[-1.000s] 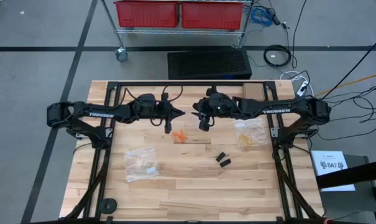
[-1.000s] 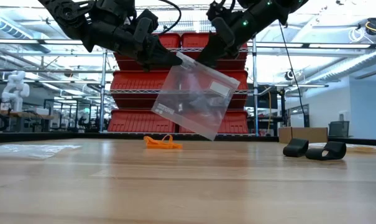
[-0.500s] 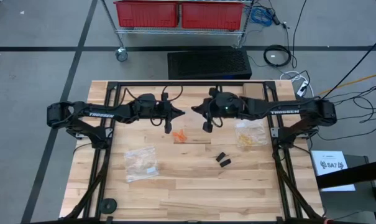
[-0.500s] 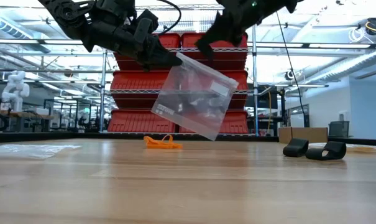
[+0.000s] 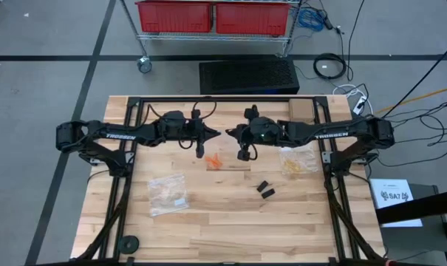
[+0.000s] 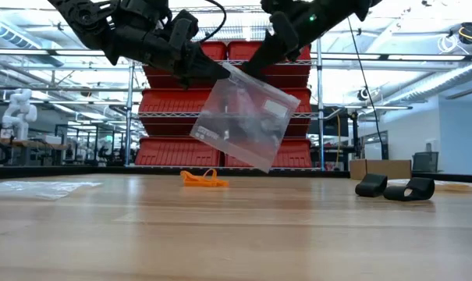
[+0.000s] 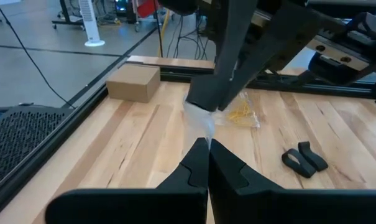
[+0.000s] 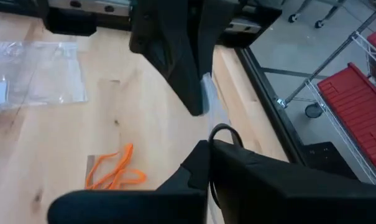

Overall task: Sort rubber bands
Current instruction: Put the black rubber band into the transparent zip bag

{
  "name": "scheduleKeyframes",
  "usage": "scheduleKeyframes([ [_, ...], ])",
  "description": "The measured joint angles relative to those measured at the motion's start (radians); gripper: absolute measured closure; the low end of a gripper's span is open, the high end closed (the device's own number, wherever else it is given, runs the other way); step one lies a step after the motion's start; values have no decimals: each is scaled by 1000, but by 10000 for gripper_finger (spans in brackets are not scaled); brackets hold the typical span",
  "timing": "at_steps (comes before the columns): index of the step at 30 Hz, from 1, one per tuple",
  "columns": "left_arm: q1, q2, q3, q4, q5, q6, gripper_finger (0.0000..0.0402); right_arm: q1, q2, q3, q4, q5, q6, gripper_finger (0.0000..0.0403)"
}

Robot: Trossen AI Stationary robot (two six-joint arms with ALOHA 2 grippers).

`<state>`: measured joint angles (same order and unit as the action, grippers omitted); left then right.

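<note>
A clear zip bag (image 6: 243, 117) hangs above the table's middle. My left gripper (image 6: 216, 72) (image 7: 207, 144) and my right gripper (image 6: 255, 66) (image 8: 207, 146) are both shut on its top edge, close together. Orange rubber bands (image 5: 217, 160) (image 6: 204, 179) (image 8: 113, 174) lie on the wood under the bag. Two black rubber bands (image 5: 264, 189) (image 6: 395, 187) (image 7: 302, 158) lie nearer the front right. My left gripper pinches the bag's top edge at its left corner (image 7: 200, 127) between its two fingers. It comes almost level from the table's left. The bag hangs below, tilted and clear of the table. My right gripper pinches the same top edge (image 8: 214, 124) just beside the left fingers (image 8: 181, 68). It slants down from the table's right. The gripper hides how far back the film reaches.
A second clear bag (image 5: 168, 193) (image 8: 32, 68) with pale bands lies flat at the front left. A third bag (image 5: 297, 159) (image 7: 240, 114) with yellow-tan bands lies under the right arm. A cardboard box (image 7: 133, 83) stands at the far right edge.
My right gripper has drawn up and away from the bag. It has then come back down to the bag's top edge beside the left gripper and shut there. The bag's upper right part has shifted a little; its left corner has stayed in the left gripper.
</note>
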<state>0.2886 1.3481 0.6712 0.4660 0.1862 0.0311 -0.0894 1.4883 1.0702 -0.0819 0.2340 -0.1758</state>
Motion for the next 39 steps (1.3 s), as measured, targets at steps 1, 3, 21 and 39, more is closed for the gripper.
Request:
scheduleKeyframes([
  [1,0,0,0,0,-1,0,402,2,0,0,-4,1,5,402],
  [3,0,0,0,0,-3,0,402,2,-1,0,-4,19,19,402],
  [21,-1,0,0,22,48,-9,402,-56,45,-1,-53,-31,54,403],
  [39,-2,0,-1,11,72,-27,402,-105,48,-1,-2,-316,77,403],
])
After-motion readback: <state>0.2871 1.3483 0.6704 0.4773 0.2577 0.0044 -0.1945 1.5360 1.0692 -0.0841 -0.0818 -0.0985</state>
